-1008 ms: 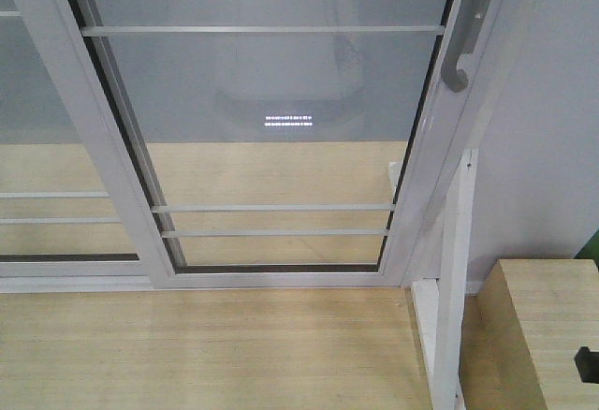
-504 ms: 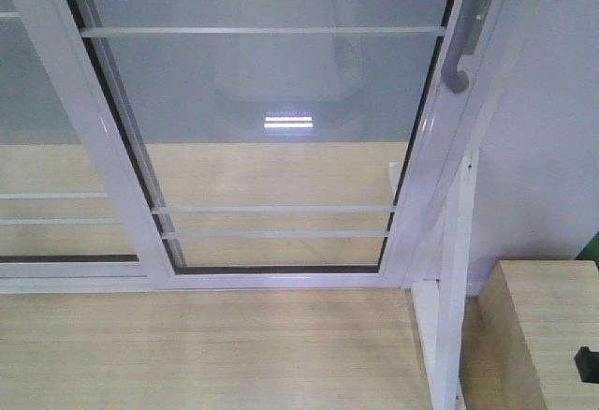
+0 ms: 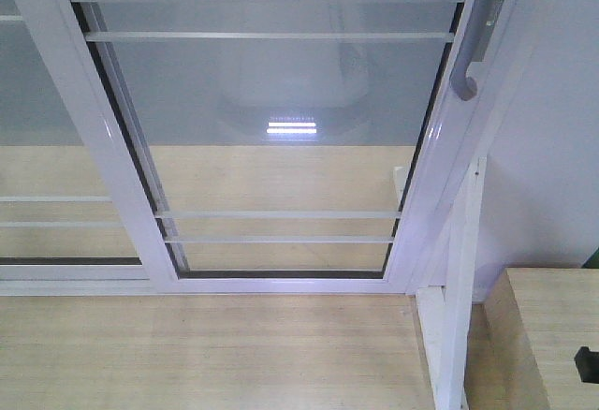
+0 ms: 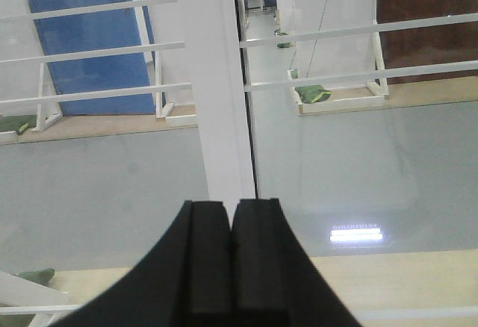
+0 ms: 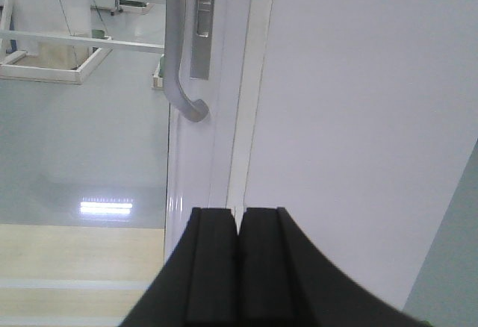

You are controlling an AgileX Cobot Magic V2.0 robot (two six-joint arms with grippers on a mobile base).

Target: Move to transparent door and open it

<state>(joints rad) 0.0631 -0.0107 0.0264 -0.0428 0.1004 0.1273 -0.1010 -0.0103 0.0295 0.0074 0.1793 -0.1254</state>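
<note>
Right gripper pressed together, empty, aimed just below the grey handle; left gripper likewise closed and empty. The transparent door fills the front view, shut against the right-hand wall. Its frame has slid slightly down-right within a second: base still creeping in, handle untouched.

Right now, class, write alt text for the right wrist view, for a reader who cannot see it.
The shut right gripper faces the white edge of the transparent door, below its curved grey handle. A white wall fills the picture's right side.
</note>
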